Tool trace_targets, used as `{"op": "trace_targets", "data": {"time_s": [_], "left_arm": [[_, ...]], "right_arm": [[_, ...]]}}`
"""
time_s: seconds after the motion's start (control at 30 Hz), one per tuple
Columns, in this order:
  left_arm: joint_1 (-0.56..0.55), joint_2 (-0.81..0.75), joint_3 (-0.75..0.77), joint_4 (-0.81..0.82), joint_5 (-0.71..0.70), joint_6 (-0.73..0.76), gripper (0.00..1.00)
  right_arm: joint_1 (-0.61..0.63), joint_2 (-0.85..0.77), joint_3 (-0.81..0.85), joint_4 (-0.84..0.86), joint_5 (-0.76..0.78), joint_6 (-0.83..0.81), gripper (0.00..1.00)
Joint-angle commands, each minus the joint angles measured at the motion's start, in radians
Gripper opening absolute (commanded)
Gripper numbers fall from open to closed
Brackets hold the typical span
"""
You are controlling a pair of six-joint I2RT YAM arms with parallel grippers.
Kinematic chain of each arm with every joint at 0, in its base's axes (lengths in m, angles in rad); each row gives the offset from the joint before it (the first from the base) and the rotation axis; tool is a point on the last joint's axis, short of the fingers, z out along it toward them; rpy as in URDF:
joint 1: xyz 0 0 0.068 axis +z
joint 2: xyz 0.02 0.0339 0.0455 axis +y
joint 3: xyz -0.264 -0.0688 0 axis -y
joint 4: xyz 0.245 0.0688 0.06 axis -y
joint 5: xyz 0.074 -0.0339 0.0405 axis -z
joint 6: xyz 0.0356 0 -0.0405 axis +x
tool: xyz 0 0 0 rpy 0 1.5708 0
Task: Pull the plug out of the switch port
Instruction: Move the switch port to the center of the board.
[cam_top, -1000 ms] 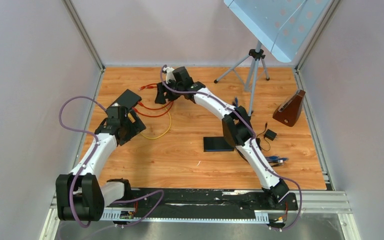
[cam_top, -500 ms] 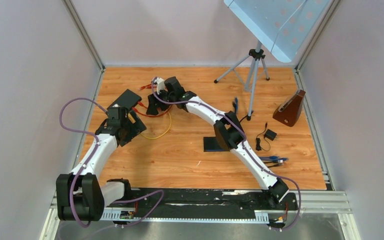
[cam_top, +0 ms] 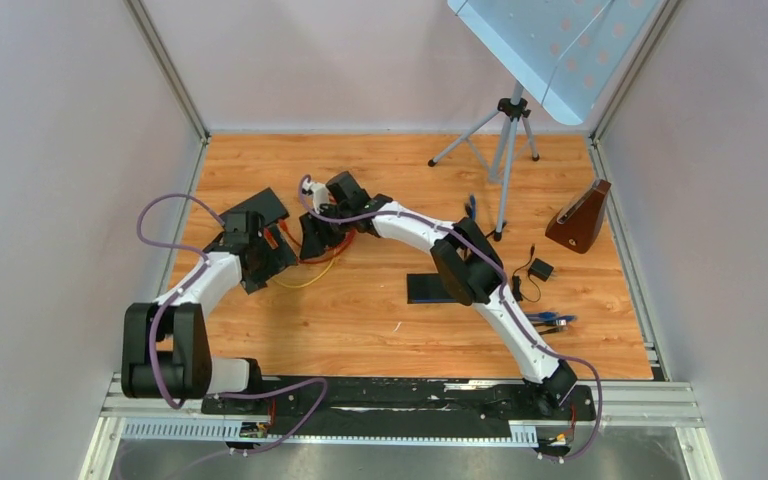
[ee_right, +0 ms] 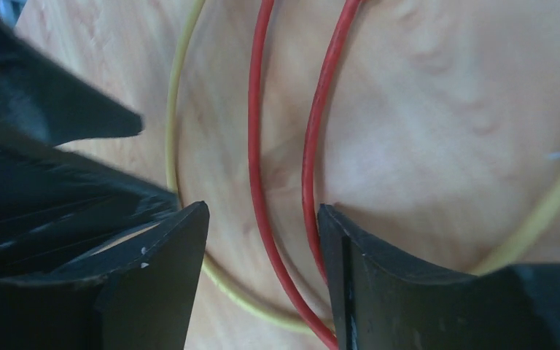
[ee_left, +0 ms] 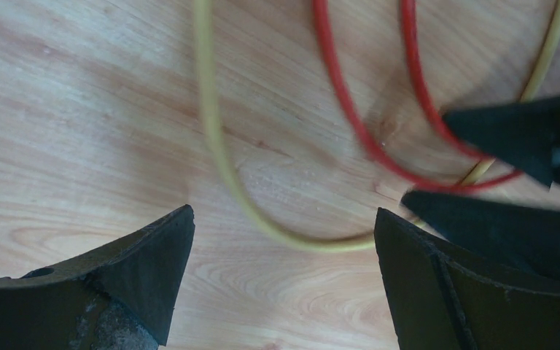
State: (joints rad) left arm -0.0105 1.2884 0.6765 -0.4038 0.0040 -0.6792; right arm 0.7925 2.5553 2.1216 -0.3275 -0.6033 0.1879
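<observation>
The black switch box (cam_top: pixel 258 206) lies at the left of the wooden floor, with red cables (cam_top: pixel 282 232) and a yellow cable (cam_top: pixel 312 276) looping out of it. The plug and the port are hidden behind the arms. My left gripper (cam_top: pixel 276 254) is open just right of the switch. In the left wrist view it (ee_left: pixel 283 219) hangs above the yellow cable (ee_left: pixel 219 153), beside the red cables (ee_left: pixel 343 102). My right gripper (cam_top: pixel 312 240) is open close beside it. In the right wrist view it (ee_right: pixel 262 211) straddles two red cable strands (ee_right: pixel 257 146), with the yellow cable (ee_right: pixel 171 124) to the left.
The right gripper's black fingers (ee_left: pixel 525 138) show at the right of the left wrist view, close by. A tripod (cam_top: pixel 505 150), a brown wedge (cam_top: pixel 580 218), a black adapter (cam_top: pixel 540 270), a flat black plate (cam_top: pixel 435 288) and a blue item (cam_top: pixel 555 320) lie at the right.
My right gripper has moved nearer and down over the red cables beside my left gripper. My left gripper has moved slightly down.
</observation>
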Motion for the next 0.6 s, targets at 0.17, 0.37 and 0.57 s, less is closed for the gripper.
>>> {"op": "trace_targets", "data": {"time_s": [0.17,0.37,0.57], "left_arm": [[0.007,0.055,0.011,0.041,0.074,0.013,0.98],[0.007,0.045,-0.02,0.06,0.216,0.028,0.94],[-0.041,-0.032,-0.049,0.043,0.307,0.046,0.93]], "right_arm": [[0.042,-0.132,-0.272,-0.086,-0.085,0.083,0.54],[0.081,-0.223,-0.461,-0.08,-0.063,0.093,0.51],[0.112,-0.349,-0.697,0.006,-0.056,0.16,0.49]]}}
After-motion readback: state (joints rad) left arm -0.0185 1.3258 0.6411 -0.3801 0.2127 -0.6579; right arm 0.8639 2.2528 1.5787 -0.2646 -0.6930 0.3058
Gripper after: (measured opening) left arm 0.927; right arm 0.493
